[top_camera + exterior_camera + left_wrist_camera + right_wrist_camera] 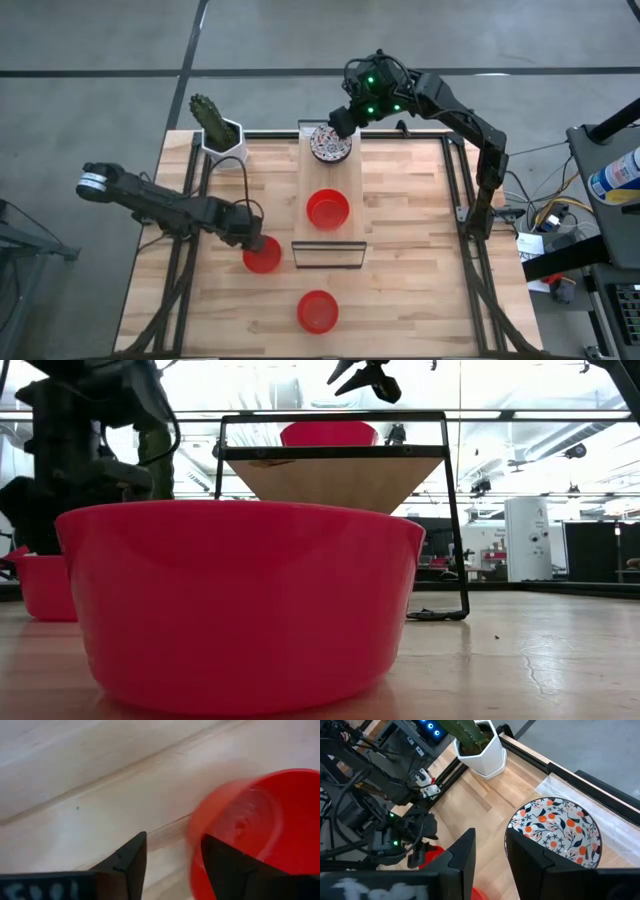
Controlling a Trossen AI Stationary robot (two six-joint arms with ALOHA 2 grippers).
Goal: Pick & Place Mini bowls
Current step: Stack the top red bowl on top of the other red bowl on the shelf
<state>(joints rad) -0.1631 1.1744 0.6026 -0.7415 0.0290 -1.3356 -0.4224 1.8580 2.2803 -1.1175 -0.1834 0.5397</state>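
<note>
Left gripper (pixel 252 240) apparently astride red bowl (pixel 263 255) rim

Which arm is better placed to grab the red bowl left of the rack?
Left. The left gripper is open right at the red bowl, one finger inside its rim. The right gripper is well above the patterned bowl.
</note>
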